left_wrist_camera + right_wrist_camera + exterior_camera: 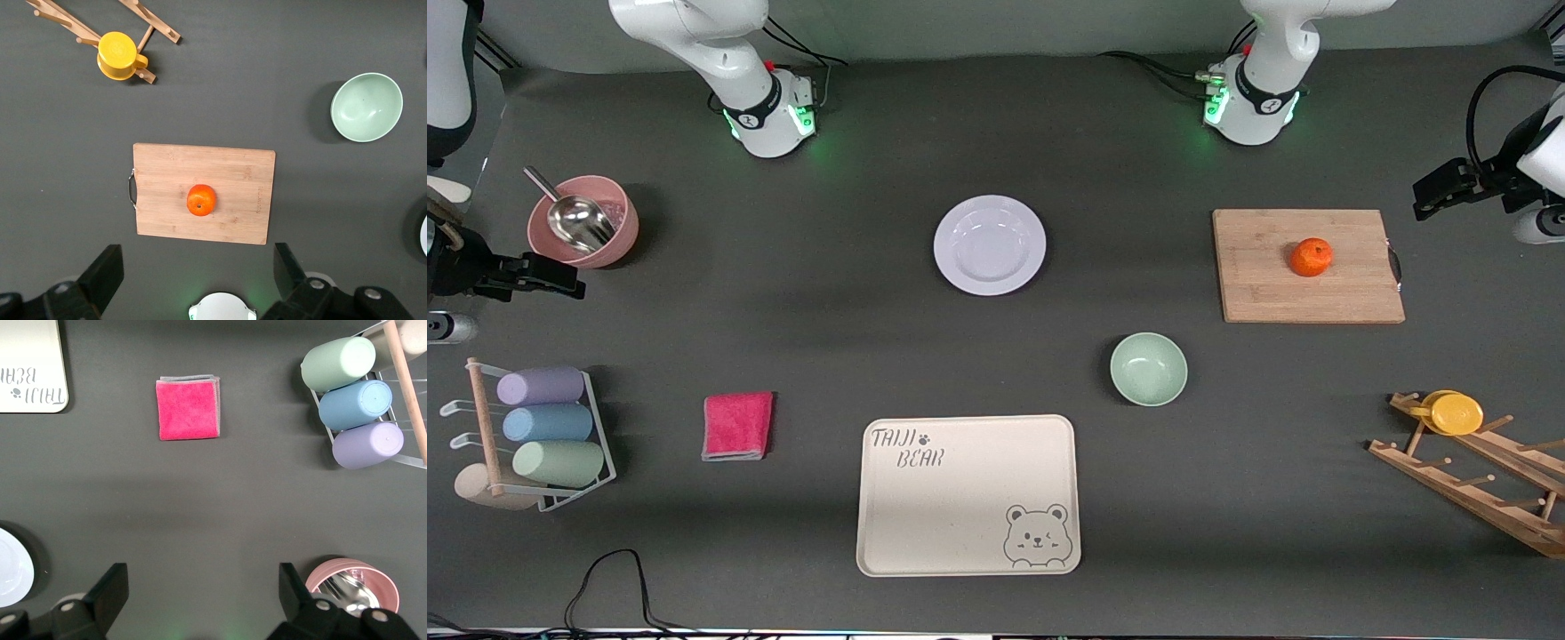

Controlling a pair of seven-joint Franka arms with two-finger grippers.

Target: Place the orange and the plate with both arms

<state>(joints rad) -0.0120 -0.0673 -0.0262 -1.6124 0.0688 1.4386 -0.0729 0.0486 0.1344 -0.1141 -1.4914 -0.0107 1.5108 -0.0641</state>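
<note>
The orange [1311, 257] sits on a wooden cutting board [1263, 289] toward the left arm's end; it also shows in the left wrist view [201, 200]. The lavender-white plate [989, 244] lies empty on the table's middle, between the two bases' line and the bear tray; its edge shows in the right wrist view [13, 568]. My left gripper [1427, 197] is open and empty, raised high at the table's end beside the board [198, 267]. My right gripper [560, 280] is open and empty, raised beside the pink bowl [200, 587].
A mint-green bowl [1148, 368] and a cream bear tray [960, 524] lie nearer the camera than the plate. A pink cloth [737, 425], a rack of cups [547, 425], a pink bowl with a scoop [624, 233] and a wooden rack with a yellow cup [1454, 413] stand around.
</note>
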